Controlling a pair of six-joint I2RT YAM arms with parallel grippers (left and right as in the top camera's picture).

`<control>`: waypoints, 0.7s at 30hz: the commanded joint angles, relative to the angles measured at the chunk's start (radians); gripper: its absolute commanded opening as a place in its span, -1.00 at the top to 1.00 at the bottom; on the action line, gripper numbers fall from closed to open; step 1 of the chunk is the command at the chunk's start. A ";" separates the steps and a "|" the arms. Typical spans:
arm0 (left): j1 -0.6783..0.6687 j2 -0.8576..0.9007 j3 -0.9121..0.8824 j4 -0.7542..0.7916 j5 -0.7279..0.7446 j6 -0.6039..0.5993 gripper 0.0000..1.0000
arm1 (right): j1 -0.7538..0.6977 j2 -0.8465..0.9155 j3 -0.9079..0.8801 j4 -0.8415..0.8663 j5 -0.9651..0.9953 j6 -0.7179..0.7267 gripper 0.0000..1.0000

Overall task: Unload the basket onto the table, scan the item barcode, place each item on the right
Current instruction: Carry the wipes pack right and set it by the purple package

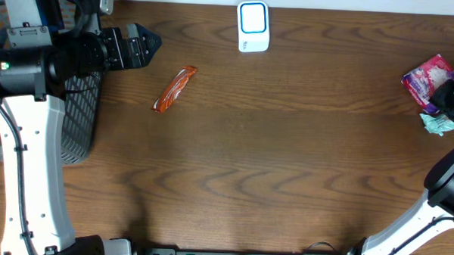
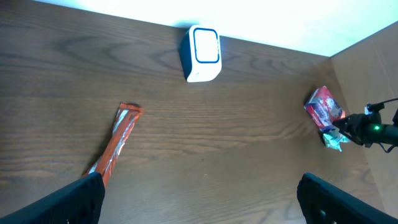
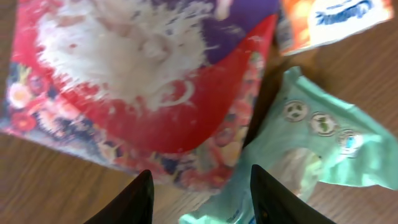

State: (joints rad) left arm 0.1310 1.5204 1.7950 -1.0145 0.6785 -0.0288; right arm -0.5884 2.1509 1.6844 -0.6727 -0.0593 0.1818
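Bar (image 1: 175, 88), a slim orange foil wrapper, crinkled and glossy, lies flat on the far left of the wood table (image 1: 286, 167), long axis slanting near-left to far-right. It sits just right of the left gripper (image 1: 150, 45), the nearer arm, fingers spread wide and empty. The boxy white scanner (image 1: 253, 26) stands farther right at the far edge. Far right, the right gripper (image 3: 202, 196) hangs part-spread over a red pouch (image 3: 143, 81), clamping nothing
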 commanded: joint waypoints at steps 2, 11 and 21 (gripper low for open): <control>0.002 0.004 0.004 -0.001 0.010 0.002 -0.96 | 0.015 -0.031 0.019 -0.017 -0.067 0.003 0.13; 0.002 0.004 0.004 -0.001 0.010 0.002 -0.96 | 0.054 -0.206 0.019 -0.026 -0.220 0.049 0.05; 0.002 0.004 0.004 -0.001 0.010 0.002 -0.96 | 0.216 -0.228 0.015 -0.046 -0.578 0.050 -0.33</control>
State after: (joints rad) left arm 0.1310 1.5204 1.7950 -1.0145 0.6785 -0.0288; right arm -0.4393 1.9099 1.6997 -0.7048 -0.5144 0.2298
